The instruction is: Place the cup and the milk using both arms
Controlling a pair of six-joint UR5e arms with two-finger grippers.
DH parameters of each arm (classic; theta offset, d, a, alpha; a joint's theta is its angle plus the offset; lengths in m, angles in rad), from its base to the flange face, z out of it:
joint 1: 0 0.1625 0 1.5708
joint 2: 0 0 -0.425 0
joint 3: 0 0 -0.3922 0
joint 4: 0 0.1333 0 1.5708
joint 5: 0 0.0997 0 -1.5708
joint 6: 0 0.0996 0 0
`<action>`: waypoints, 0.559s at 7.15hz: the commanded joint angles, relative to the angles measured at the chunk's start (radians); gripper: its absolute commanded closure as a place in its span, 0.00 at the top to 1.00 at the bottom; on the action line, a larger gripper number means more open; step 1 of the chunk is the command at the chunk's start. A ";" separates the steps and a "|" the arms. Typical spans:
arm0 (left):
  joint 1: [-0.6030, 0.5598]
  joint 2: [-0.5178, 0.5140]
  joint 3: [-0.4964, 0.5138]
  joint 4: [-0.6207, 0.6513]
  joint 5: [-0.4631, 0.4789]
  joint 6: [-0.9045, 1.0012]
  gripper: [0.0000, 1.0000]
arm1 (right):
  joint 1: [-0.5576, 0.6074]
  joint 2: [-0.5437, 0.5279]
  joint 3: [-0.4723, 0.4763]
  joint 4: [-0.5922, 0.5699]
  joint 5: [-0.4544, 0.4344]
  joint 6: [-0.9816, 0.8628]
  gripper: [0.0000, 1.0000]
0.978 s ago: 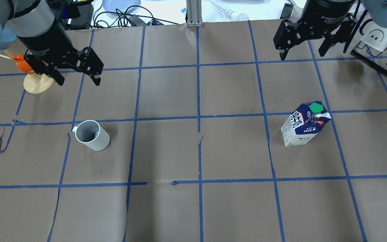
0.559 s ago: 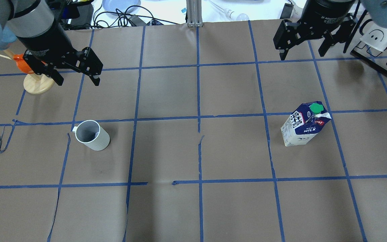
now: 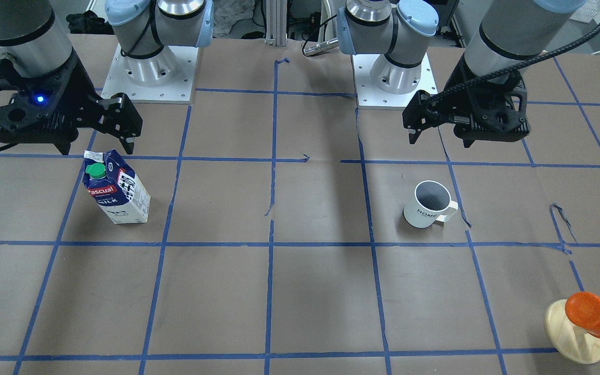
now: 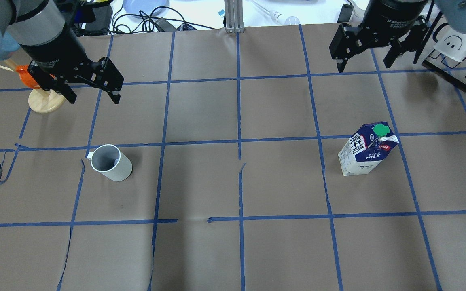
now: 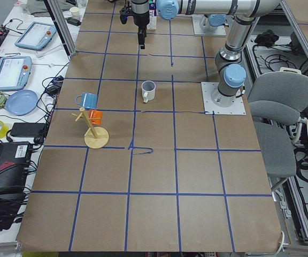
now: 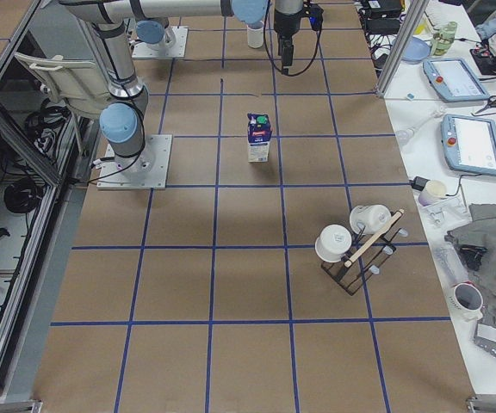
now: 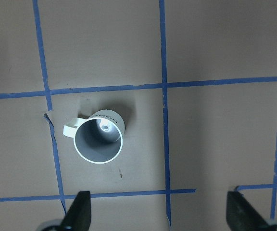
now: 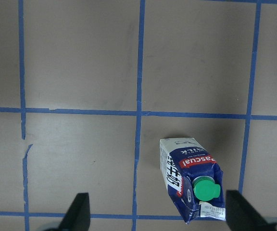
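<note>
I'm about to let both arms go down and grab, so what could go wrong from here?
The milk stands tall and skewed to the tape grid; the open right hand could clip its gable and tip it. The cup has its handle sticking out sideways; the open left hand could snag it.

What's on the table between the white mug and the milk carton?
Nothing: only brown paper with blue tape lines lies between the cup and the milk, per the overhead view.
</note>
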 commanded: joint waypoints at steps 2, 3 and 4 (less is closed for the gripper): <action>0.002 0.004 -0.001 -0.002 -0.001 0.000 1.00 | 0.001 -0.002 -0.002 0.000 0.000 0.000 1.00; 0.003 0.001 -0.003 -0.004 0.002 0.002 1.00 | 0.001 -0.002 -0.002 0.000 0.000 0.000 1.00; 0.006 0.001 -0.003 0.004 0.000 0.002 1.00 | 0.001 -0.002 -0.002 0.000 0.000 0.000 1.00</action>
